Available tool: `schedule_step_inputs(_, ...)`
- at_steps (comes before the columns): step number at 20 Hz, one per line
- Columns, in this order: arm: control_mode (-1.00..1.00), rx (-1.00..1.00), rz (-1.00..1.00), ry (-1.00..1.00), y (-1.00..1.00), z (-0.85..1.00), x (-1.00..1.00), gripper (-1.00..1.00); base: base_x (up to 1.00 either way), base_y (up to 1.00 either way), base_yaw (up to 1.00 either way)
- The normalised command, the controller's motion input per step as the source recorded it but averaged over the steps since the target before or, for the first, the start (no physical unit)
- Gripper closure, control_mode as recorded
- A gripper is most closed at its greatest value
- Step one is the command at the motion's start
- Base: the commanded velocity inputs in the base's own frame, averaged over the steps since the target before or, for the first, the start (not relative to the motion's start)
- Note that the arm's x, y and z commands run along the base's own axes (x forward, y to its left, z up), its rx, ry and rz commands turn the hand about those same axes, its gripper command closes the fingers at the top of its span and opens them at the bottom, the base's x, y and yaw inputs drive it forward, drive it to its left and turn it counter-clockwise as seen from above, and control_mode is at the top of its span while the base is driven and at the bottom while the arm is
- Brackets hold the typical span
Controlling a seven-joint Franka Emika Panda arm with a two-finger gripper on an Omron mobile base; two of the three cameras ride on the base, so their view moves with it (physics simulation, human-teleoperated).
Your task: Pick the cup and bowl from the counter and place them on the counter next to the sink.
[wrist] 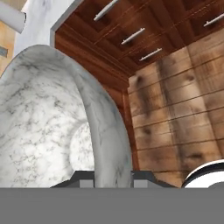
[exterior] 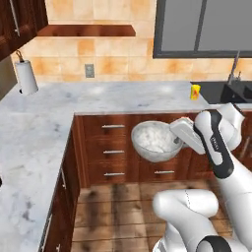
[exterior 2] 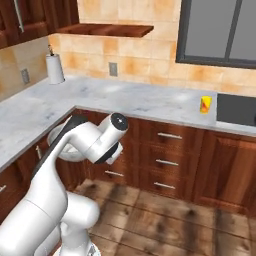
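Bowl (exterior: 156, 141) is seen held roughly upright in mid-air, in front of the reddish-brown drawer fronts and above the wooden floor, its speckled inside visible to the left base camera. It is carried by its rim: in the hand view the rim (wrist: 114, 144) passes between the two dark fingertips (wrist: 83, 180), so the claw (exterior: 180, 142) is judged to be clenched on the bowl. With that edge grip, the wide body hangs off to one side of the wrist.

Further right, the cup (exterior: 195, 91) stands upright on the marble surface (exterior: 123, 96), just beside the dark sink (exterior: 226, 91); it appears already placed, which leaves the bowl as the remaining item.

In the right base view the bowl is largely masked by the arm's own links. The sink is cut off at the frame edge in both base views, and the faucet (exterior: 233, 69) is thin and only partly made out.
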Motion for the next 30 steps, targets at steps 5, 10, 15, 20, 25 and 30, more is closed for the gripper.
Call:
schedule_step_inputs(5,1.00,0.00,0.00,0.00,0.00,0.00,0.00,1.00,1.00,-0.32,0.00)
schedule_step_inputs(10,1.00,0.00,0.00,0.00,0.00,0.00,0.00,1.00,0.44,-0.86,-0.02)
schedule_step_inputs(15,1.00,0.00,0.00,0.00,0.00,0.00,0.00,1.00,0.01,-1.00,0.00)
schedule_step_inputs(20,1.00,0.00,0.00,0.00,0.00,0.00,0.00,1.00,0.00,-1.00,-0.01)
schedule_step_inputs(25,1.00,0.00,0.00,0.00,0.00,0.00,0.00,1.00,0.04,-1.00,-0.02)
schedule_step_inputs(30,1.00,0.00,0.00,0.00,0.00,0.00,0.00,1.00,0.22,-1.00,-0.03)
